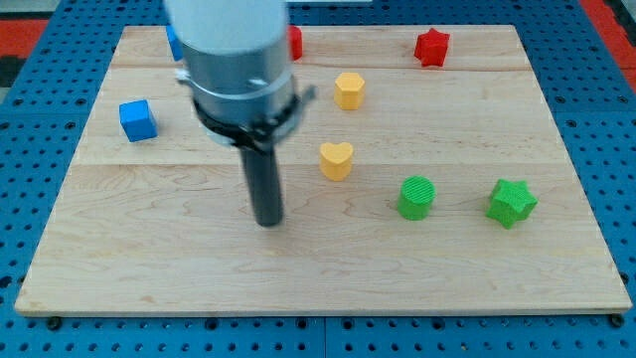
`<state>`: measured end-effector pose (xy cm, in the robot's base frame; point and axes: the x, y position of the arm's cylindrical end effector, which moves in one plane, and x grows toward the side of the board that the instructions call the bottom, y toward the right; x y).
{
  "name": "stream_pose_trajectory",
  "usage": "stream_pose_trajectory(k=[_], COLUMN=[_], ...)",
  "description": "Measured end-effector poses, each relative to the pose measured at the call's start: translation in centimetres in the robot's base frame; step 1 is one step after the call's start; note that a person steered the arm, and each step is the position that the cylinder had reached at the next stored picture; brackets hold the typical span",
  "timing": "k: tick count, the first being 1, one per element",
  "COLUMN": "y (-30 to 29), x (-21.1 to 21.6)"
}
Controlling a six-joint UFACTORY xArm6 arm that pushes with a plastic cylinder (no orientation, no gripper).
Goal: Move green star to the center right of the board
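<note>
The wooden tabletop (328, 283) lies on a blue pegboard (30, 199), and its strip along the view's bottom carries no blocks. No container stands on it; every block sits loose on the wood.

Nearest the view's bottom is the tip (268, 223) of the dark rod, which rests on the wood left of centre. It touches no block. The arm ends in this plain rod, so no claw shows here to be apart or together.

On about the same line, toward the view's right, stands the green star (511, 203), close to the tabletop's right edge and a little below the middle height. Just to its left, with a gap between them, stands a green cylinder (416, 197). Both are well apart from the tip.

A step farther up, a yellow heart (336, 159) sits near the middle of the tabletop, up and to the right of the tip, near it but not touching.

Farther still, a blue cube (137, 119) stands alone near the left edge, and a yellow block (349, 89), roughly hexagonal, sits above the heart.

Along the top edge, a red star (431, 47) stands toward the right. The arm's grey body (238, 60) hides most of two more blocks there: a blue one (173, 42) at its left and a red one (295, 42) at its right, whose shapes cannot be told.
</note>
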<state>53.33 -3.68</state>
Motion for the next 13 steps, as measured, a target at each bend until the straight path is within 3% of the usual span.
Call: stream_pose_trajectory(k=[1, 2, 3, 5, 6, 8, 9, 11, 13], y=[8.8, 18.4, 21.0, 24.1, 24.8, 24.8, 27.7, 20.3, 23.1], x=[2.9, 2.0, 0.4, 1.7, 0.3, -6.8, -3.2, -5.4, -6.8])
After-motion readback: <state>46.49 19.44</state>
